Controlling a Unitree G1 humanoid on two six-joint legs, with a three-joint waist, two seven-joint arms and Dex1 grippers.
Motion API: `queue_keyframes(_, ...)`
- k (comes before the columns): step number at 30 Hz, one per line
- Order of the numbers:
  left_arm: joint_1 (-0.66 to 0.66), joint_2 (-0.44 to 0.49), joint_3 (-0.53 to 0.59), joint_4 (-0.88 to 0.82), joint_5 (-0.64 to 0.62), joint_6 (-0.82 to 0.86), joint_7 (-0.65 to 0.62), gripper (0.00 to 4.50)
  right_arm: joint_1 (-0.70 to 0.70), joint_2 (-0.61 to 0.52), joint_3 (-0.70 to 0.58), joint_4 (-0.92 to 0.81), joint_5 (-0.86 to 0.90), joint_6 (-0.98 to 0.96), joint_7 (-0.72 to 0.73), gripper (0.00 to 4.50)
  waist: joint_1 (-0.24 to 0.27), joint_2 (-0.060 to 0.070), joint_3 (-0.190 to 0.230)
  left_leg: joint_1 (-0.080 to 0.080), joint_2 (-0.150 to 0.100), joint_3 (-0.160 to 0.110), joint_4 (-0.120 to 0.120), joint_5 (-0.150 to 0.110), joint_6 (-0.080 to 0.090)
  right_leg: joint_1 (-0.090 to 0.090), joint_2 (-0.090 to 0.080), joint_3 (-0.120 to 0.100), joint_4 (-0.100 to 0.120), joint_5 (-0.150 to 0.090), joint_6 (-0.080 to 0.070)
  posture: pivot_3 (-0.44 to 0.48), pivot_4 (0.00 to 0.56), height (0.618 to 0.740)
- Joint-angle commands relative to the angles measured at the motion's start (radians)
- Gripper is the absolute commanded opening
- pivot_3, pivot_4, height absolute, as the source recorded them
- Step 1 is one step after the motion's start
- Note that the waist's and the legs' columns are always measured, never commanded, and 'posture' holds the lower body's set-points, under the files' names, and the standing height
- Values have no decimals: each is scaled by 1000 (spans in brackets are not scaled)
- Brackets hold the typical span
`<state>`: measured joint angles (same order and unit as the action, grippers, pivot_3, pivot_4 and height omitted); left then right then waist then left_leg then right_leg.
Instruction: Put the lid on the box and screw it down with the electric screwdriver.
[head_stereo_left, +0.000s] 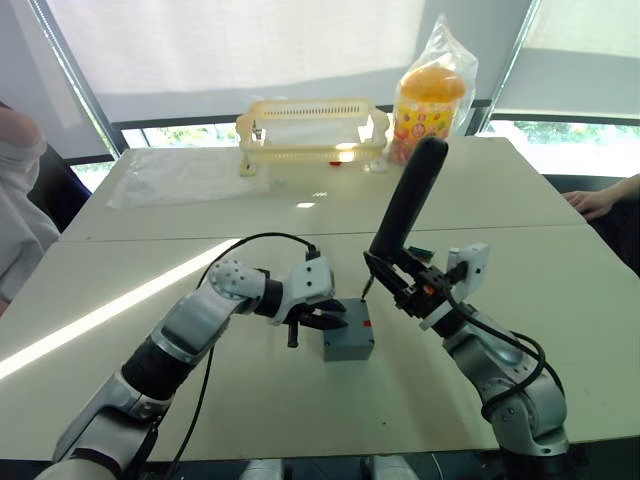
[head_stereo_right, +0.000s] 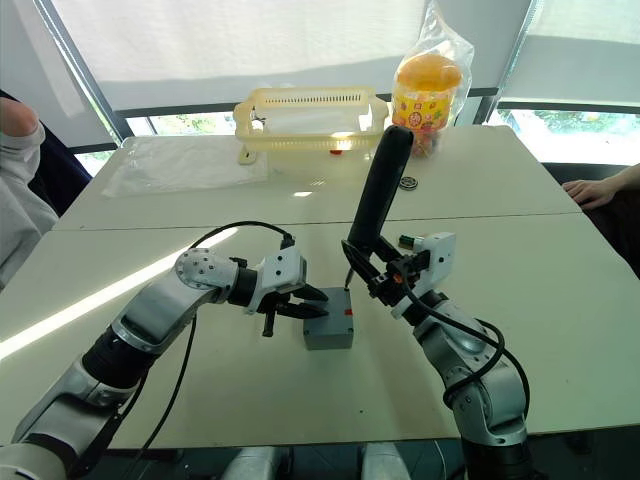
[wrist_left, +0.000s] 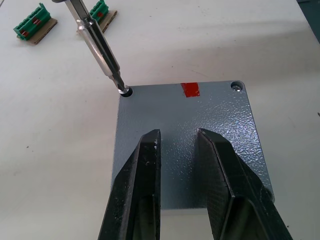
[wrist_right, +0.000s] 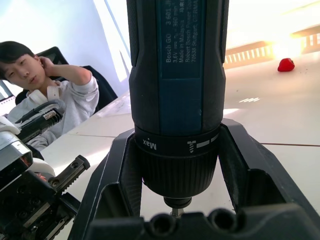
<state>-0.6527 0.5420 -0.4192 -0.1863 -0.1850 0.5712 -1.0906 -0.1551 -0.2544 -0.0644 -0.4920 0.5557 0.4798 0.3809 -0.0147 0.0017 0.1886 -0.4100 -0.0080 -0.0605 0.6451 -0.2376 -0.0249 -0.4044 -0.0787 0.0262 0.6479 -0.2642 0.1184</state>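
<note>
The grey box (head_stereo_left: 348, 344) stands mid-table with the lid (wrist_left: 200, 115) lying flat on top, a red mark near its right edge. My left gripper (wrist_left: 177, 134) rests its two black fingers on the lid, slightly apart and open, nothing between them. My right gripper (head_stereo_left: 402, 282) is shut on the electric screwdriver (head_stereo_left: 408, 205), a black cylinder held almost upright and leaning away from me. Its metal bit (wrist_left: 97, 42) comes down into the lid's corner screw hole (wrist_left: 124, 91). Another screw hole (wrist_left: 236, 87) shows at the neighbouring corner.
A yellow slotted basket (head_stereo_left: 312, 130) and a bagged snack jar (head_stereo_left: 430, 100) stand at the table's far side, with a clear plastic sheet (head_stereo_left: 185, 175) to the left. Green connectors (wrist_left: 35, 22) lie beyond the box. A person (head_stereo_left: 15, 200) sits left; a hand (head_stereo_left: 595, 200) rests right.
</note>
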Motion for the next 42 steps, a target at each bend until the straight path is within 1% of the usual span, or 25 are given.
queue_keyframes(1,5,4,-21,1,18,-4,-6,1125,-19,0,-10,-27,-4,-51,10,1733,0,0,0,0,0,0,0,0,0,0,0,0,0,0,0,0,150,740)
queue_keyframes(9,5,5,-20,1,19,-3,-3,1125,-9,-3,0,-7,-17,-64,25,1733,0,0,0,0,0,0,0,0,0,0,0,0,0,0,0,0,150,740)
queue_keyframes(29,1,-3,-26,14,26,-16,-2,1125,4,-26,11,-38,-20,-58,49,1733,1,0,0,0,0,0,0,0,0,0,0,0,0,0,0,0,150,740)
queue_keyframes(42,4,3,-29,17,29,-20,-6,1125,-10,-27,9,-39,-29,-73,42,1733,0,0,0,0,0,0,0,0,0,0,0,0,0,0,0,0,150,740)
